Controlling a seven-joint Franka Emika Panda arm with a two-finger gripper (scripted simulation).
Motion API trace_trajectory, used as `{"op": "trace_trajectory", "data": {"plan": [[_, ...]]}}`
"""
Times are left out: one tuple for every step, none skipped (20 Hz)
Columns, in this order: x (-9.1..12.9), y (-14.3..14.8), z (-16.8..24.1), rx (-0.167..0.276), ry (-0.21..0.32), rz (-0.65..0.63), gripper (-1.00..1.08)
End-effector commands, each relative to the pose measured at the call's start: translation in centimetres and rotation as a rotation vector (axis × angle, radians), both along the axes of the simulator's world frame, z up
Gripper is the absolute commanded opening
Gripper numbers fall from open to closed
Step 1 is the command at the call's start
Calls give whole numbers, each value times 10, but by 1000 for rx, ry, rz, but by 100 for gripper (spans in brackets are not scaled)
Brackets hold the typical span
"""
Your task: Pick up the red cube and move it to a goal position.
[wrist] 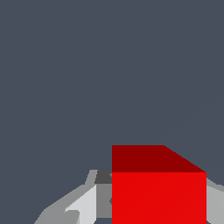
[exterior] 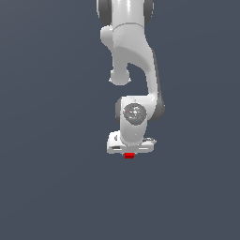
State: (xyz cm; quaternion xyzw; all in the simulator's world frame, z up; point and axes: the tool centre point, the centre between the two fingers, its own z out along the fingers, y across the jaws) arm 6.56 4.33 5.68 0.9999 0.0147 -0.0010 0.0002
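Under the white arm (exterior: 133,70), the red cube (exterior: 129,155) is seen right at the tip of the claw (exterior: 130,153) — it is held tight between the fingers (wrist: 87,203), against plain grey.

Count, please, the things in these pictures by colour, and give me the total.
Red: 1, the red cube, sitting between the fingers of the gripper.
White: 1, the robot arm together with its gripper.
Total: 2 things, against a plain dark grey background.
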Motion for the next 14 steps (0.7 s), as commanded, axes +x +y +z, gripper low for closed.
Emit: {"op": "trace_trajectory", "data": {"plan": [[-6, -2, 16, 0, -2, 0, -100], [-10, -3, 23, 0, -2, 0, -100], [-13, -3, 31, 0, -2, 0, -100], [-16, -4, 39, 0, -2, 0, -100], [-20, -5, 48, 0, -2, 0, -100], [-24, -6, 56, 0, -2, 0, -100], [-27, -7, 64, 0, -2, 0, -100], [-31, -8, 72, 0, -2, 0, -100], [-34, -9, 80, 0, -2, 0, -100], [-37, -9, 87, 1, -2, 0, -100], [-40, -10, 94, 1, -2, 0, -100], [-42, -11, 101, 1, -2, 0, -100], [-45, -12, 107, 1, -2, 0, -100], [-47, -12, 113, 1, -2, 0, -100]]}}
